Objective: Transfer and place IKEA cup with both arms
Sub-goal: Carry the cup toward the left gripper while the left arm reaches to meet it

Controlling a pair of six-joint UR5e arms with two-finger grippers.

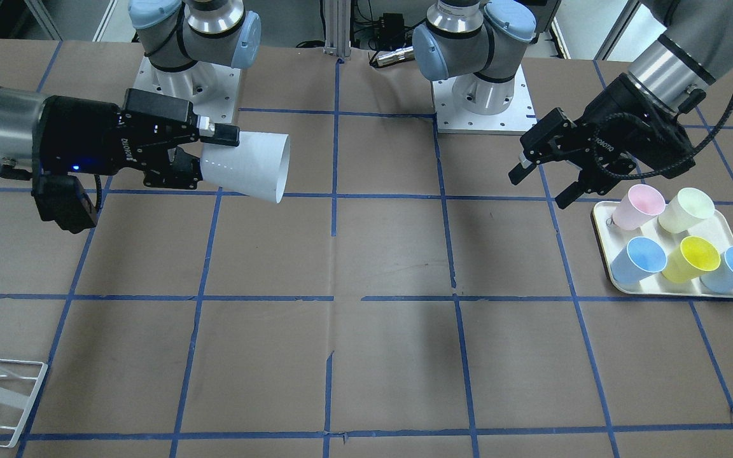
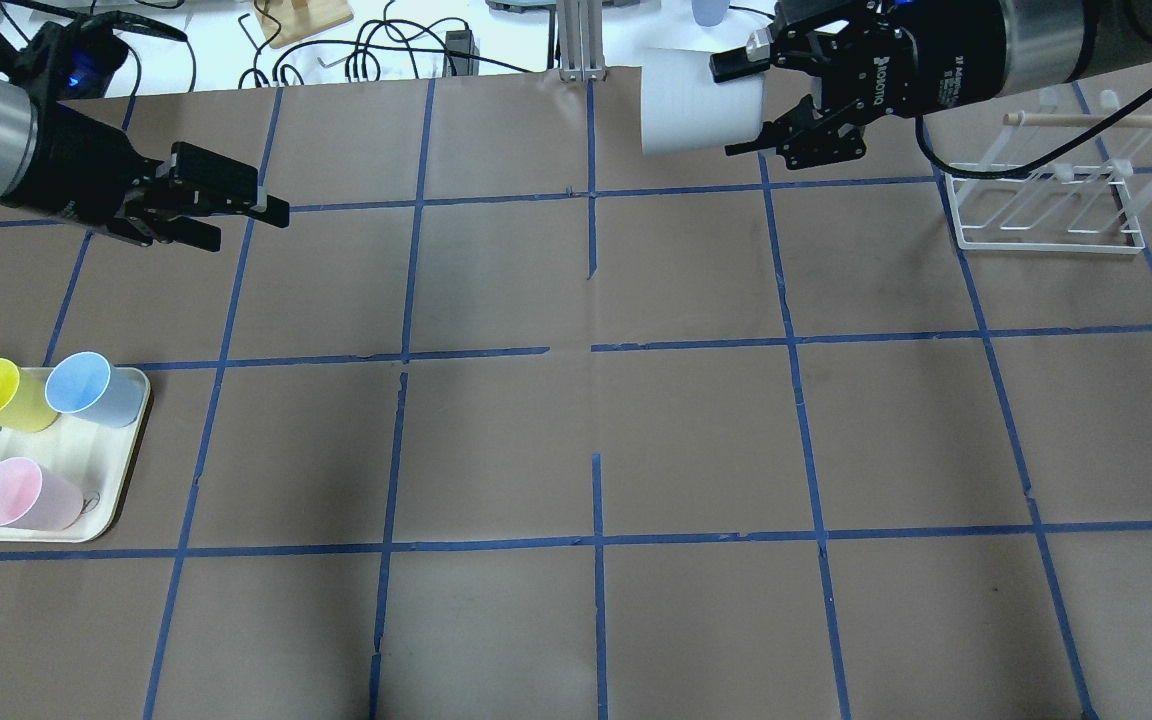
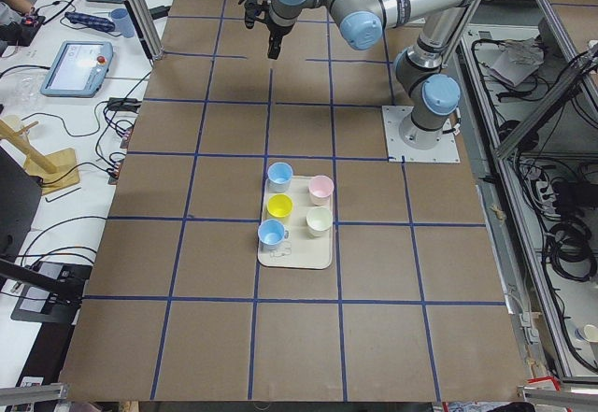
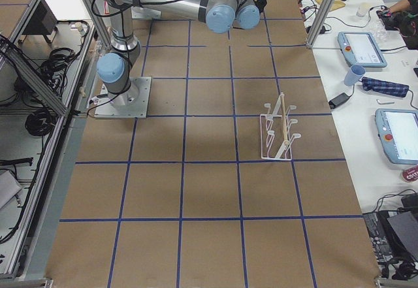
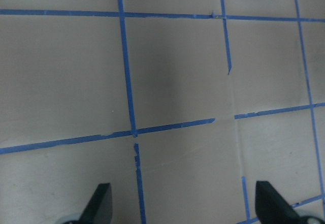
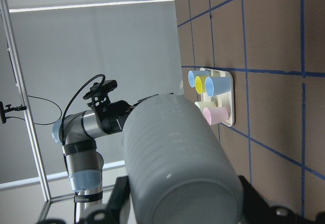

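Logged cup [image 1: 249, 166] clamped by its narrow base end between the fingers of right gripper [image 1: 204, 152], held horizontal in the air above table [image 1: 392, 254], mouth turned toward the table's middle and the left arm's side. Checked from overhead: same hold, cup [image 2: 696, 100] sideways in right gripper [image 2: 751, 100], touching nothing else. Checked in right wrist view: cup [image 6: 177, 153] fills the foreground, base end seated between the two fingers. Recorded left gripper [image 1: 541, 184] with fingers spread apart and nothing between them, hanging above the table near tray [image 1: 603, 235], well apart from the cup. Confirmed in left wrist view: fingers [image 5: 99, 206] wide apart over bare brown paper with blue tape lines. Counted five pastel cups [image 1: 639, 207] standing mouth up on the tray: pink, pale yellow-green, yellow, two blue. Noted white wire rack [image 2: 1036, 215] on the table at the right arm's side.
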